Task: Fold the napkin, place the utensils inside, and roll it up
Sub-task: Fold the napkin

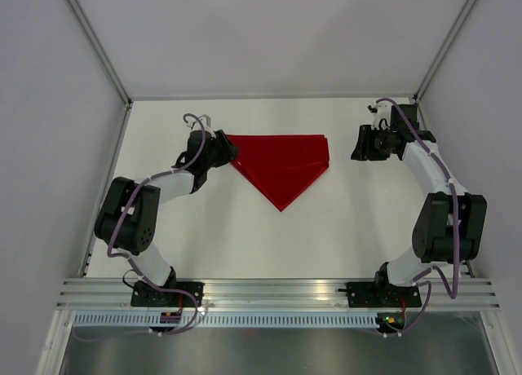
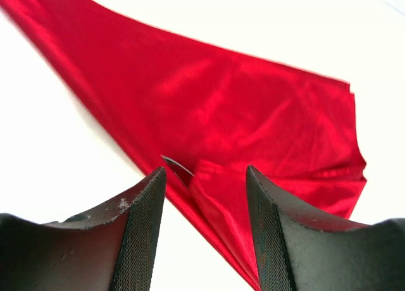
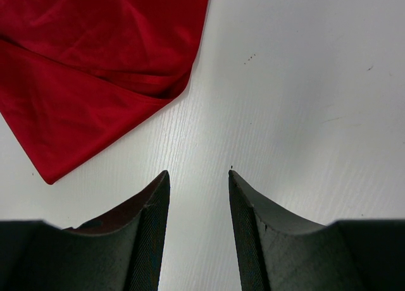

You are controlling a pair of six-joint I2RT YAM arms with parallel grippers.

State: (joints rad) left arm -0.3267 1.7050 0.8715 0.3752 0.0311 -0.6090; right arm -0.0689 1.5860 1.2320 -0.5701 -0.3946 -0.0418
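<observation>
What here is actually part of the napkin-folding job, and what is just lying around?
Part of the job: the red napkin, folded into a triangle; the metal utensil whose tip pokes out of its fold; the left claw, open at its corner; the right claw, open off to one side.
Just lying about: nothing loose, only the white table underneath.

1. The table is white with a few small dark specks. It is evenly lit, with only soft shadows on it.
2. Plain pale panels close it in on three sides: a back wall, a left wall and a right wall.
3. A slim metal post runs up each far corner, the left post and the right post.
4. A ribbed aluminium rail lies along the near edge, with a slotted white strip just below it.
5. Lower still is a dull grey surface; I can't tell what it is.
</observation>
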